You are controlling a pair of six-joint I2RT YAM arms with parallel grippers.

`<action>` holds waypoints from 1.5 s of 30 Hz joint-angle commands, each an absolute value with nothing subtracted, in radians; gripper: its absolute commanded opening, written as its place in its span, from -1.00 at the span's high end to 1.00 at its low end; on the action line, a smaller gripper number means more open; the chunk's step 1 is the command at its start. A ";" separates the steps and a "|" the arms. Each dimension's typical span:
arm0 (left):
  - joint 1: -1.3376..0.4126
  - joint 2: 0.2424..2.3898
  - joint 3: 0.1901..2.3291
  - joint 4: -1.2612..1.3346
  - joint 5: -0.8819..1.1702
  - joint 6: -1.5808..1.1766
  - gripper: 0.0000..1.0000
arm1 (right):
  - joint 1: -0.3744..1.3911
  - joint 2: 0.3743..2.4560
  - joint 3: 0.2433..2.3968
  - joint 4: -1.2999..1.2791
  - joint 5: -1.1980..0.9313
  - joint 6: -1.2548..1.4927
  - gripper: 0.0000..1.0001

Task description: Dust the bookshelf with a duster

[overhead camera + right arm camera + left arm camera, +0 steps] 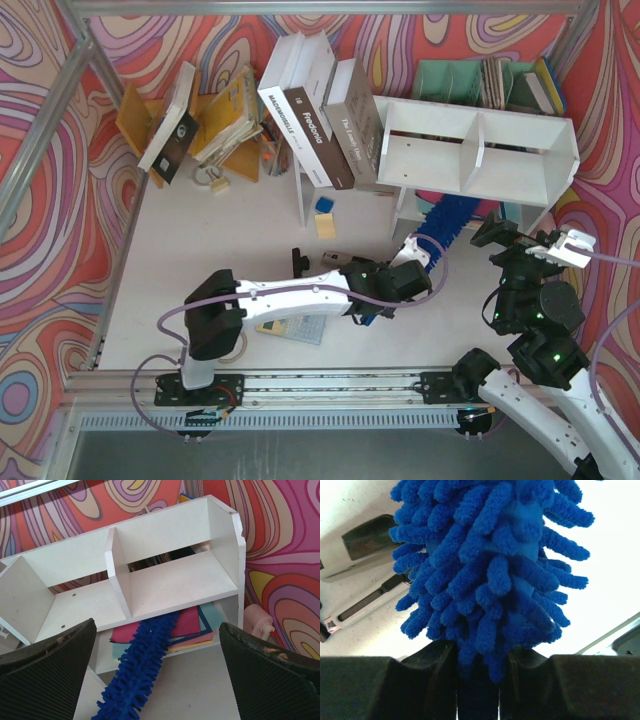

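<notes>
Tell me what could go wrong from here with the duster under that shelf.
The duster head reaches into the bookshelf's lower level, over the stacked coloured sheets; a sweep could drag them out.
Large books lean at the bookshelf's left end; a hard push might shift it and topple them.
The left hand grips right at the fluffy head, so the duster may slip.

I count one bookshelf with two upper compartments and one divider between them. There is one duster. I see three large books, one teal file organizer, one orange book rack, one yellow note pad and one blue note pad. I have two grippers: the left gripper and the right gripper.
</notes>
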State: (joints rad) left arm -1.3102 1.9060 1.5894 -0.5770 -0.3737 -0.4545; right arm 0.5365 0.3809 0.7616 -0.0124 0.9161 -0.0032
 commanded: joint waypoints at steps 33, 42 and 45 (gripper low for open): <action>-1.358 1.943 1.773 -0.613 -0.384 -0.315 1.00 | 0.538 0.376 0.763 0.004 0.920 -0.004 -0.97; -1.375 1.845 1.678 -0.501 -0.353 -0.270 1.00 | 0.537 0.368 0.761 0.004 0.922 -0.003 -0.97; -1.376 1.888 1.684 -0.533 -0.323 -0.270 1.00 | 0.537 0.370 0.761 0.003 0.922 -0.002 -0.97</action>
